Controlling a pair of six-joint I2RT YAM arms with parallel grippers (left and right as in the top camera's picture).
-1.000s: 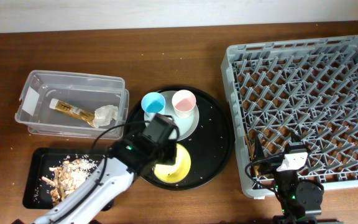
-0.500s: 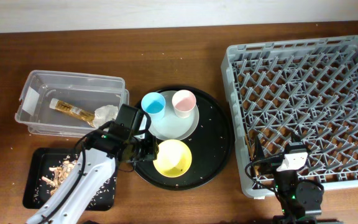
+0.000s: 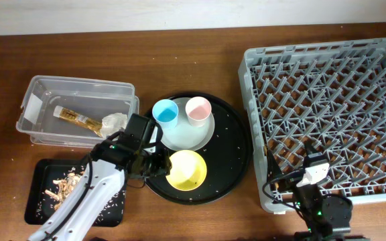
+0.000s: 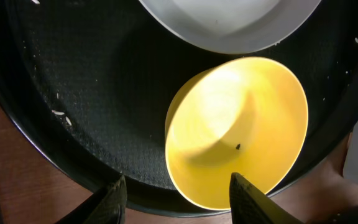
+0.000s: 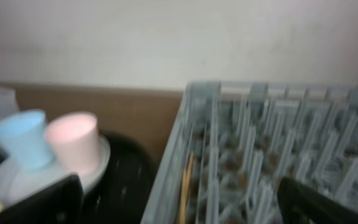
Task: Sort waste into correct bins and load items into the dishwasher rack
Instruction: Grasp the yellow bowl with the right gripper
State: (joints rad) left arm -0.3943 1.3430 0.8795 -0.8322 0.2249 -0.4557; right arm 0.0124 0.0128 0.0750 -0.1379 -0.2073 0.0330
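Observation:
The yellow bowl (image 3: 185,169) sits upright on the front of the large round black tray (image 3: 236,144). My left gripper (image 3: 157,165) is open at the bowl's left rim. In the left wrist view the fingers (image 4: 179,202) straddle the near edge of the bowl (image 4: 238,130). The blue cup (image 3: 165,111) and pink cup (image 3: 198,109) stand on the grey-blue plate (image 3: 191,137). The wrapper stick (image 3: 78,119) and napkin (image 3: 114,122) lie in the clear tub (image 3: 42,90). Food scraps (image 3: 69,182) lie in the black tray (image 3: 37,204). My right gripper (image 3: 311,161) is open and empty at the front edge of the dishwasher rack (image 3: 327,87).
The right wrist view shows the blue cup (image 5: 20,138), the pink cup (image 5: 73,142), the rack's far left corner (image 5: 194,118) and my open fingers (image 5: 179,205). A thin brown strip (image 5: 185,186) stands inside the rack's left wall. Crumbs dot the round tray.
My left gripper has drawn back to the left from above the yellow bowl, which now shows fully. The right gripper has shifted slightly at the rack's front edge.

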